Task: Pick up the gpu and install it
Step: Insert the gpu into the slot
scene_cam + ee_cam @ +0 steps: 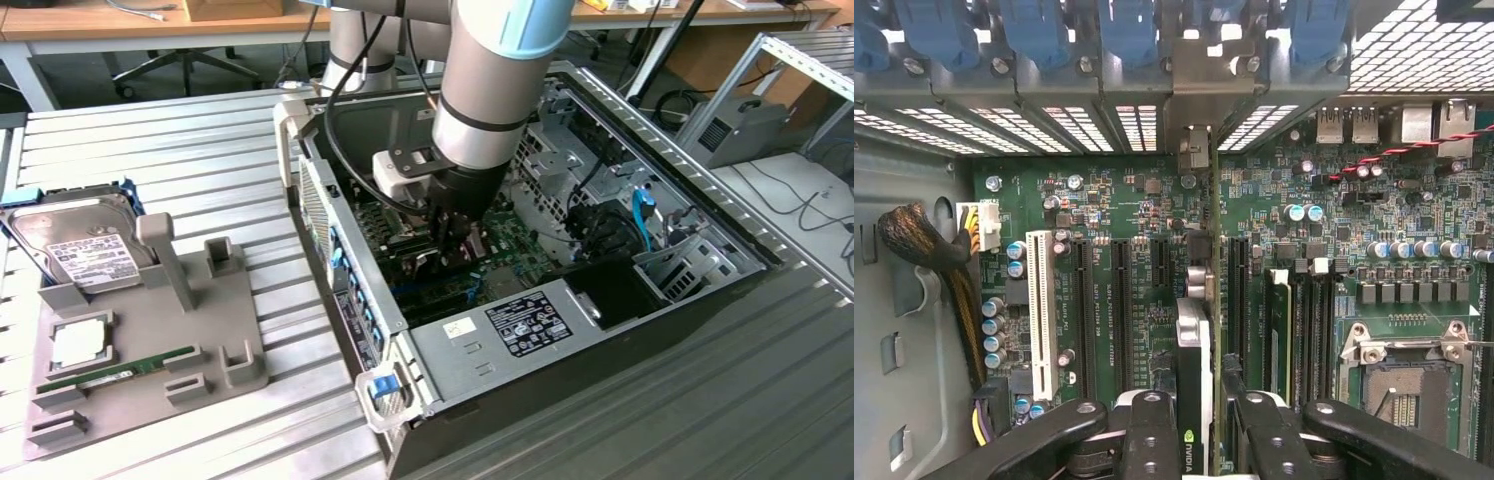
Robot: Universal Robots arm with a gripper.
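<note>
My gripper [454, 240] reaches down into the open computer case [747, 250] over the green motherboard [521, 255]. It is shut on the gpu [1194, 330], which I see edge-on between the two black fingers [1151, 430]. The card stands upright above the black expansion slots [1122, 300]. Its silvery end bracket [1194, 110] rises against the case's rear slot openings. In the exterior view the gpu [447, 262] is a dark shape just under the fingers, low above the board. I cannot tell whether its edge sits in a slot.
A grey fixture [200, 330] at the exterior view's left carries a hard drive [87, 250], a processor [80, 342] and a green memory stick [114, 372]. Inside the case are a white slot [1041, 300], a cable bundle [924, 240], a processor socket [1409, 385] and the power supply [534, 325].
</note>
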